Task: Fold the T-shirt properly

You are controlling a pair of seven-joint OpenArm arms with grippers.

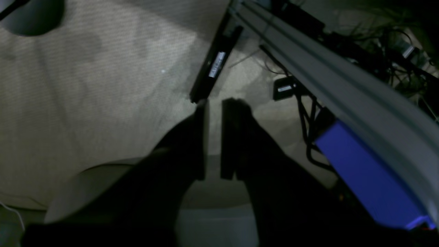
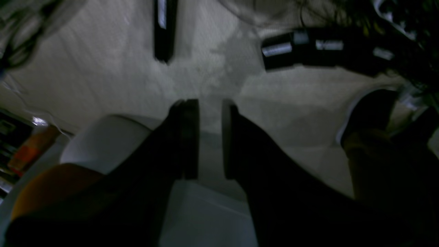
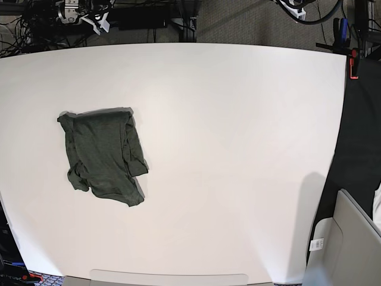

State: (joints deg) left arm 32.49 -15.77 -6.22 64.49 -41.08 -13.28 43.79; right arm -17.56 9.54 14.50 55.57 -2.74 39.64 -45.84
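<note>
The T-shirt (image 3: 104, 155) lies on the left part of the white table (image 3: 238, 149) as a compact dark olive bundle, roughly rectangular, with rumpled edges on its right side. Parts of both arms show at the top edge of the base view. In the left wrist view my left gripper (image 1: 214, 103) hangs over carpeted floor, its fingers a narrow gap apart with nothing between them. My right gripper (image 2: 210, 103) is in the same posture, slightly open and empty, also over the floor. The T-shirt shows in neither wrist view.
A grey aluminium rail (image 1: 343, 89) with a blue block (image 1: 363, 171) and cables runs past the left gripper. Black devices (image 2: 308, 48) and a dark shoe (image 2: 370, 109) lie on the carpet near the right gripper. A grey box (image 3: 351, 238) sits off the table's lower right corner.
</note>
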